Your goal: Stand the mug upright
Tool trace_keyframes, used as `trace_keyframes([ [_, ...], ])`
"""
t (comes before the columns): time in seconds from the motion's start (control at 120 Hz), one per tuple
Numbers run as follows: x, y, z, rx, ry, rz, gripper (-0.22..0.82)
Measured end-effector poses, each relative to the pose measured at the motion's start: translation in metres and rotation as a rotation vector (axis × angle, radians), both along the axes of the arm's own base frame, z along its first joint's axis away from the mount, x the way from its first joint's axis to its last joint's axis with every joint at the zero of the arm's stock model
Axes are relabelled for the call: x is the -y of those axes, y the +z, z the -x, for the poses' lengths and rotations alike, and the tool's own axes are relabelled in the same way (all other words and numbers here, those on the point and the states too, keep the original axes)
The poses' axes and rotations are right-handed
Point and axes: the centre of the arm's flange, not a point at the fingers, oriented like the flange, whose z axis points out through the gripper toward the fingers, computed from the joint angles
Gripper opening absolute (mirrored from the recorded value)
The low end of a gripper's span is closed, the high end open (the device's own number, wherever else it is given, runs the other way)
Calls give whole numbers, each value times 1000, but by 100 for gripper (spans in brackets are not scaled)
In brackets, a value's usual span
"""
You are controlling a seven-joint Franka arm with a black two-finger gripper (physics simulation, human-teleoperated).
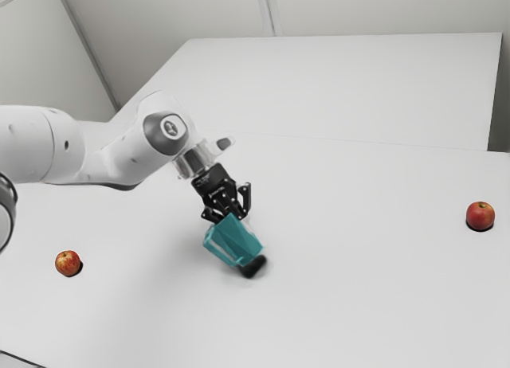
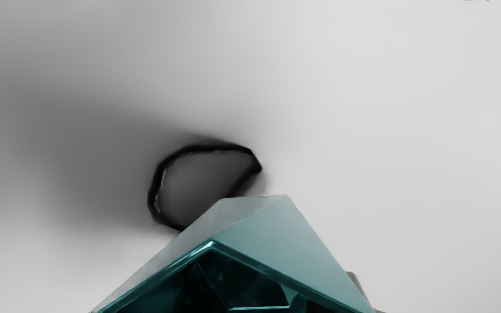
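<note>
See the teal mug (image 1: 231, 240) tilted at the end of the black gripper (image 1: 230, 214), over the white table (image 1: 358, 248), black handle (image 1: 253, 267) lowest, with opening and hold impossible to tell, reach apparently made and righting left to finish.

White table (image 1: 358, 304), plain matte top. Two apples directly on it, well apart: one red (image 1: 480, 215), toward the exterior view's right; the other apple (image 1: 68, 263), mottled red and yellow, toward the exterior view's left. Small dark shadow at each base. Broad soft grey shading between them.
</note>
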Motion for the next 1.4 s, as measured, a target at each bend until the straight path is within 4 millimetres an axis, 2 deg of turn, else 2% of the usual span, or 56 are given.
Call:
trace_keyframes([
  [0.125, 8, 11, -3, 88, -129, -162, -18],
  [0.333, 1, 50, -10, 234, -293, -399, -18],
  [0.467, -5, 54, -13, 282, -362, -506, -18],
  [0.667, -9, 43, -18, 331, -421, -589, -18],
  [0.95, -8, 4, -16, 314, -432, -590, -18],
  [1.267, -7, -13, -20, 317, -425, -586, -18],
  [1.4, 0, -10, -20, 330, -434, -580, 11],
])
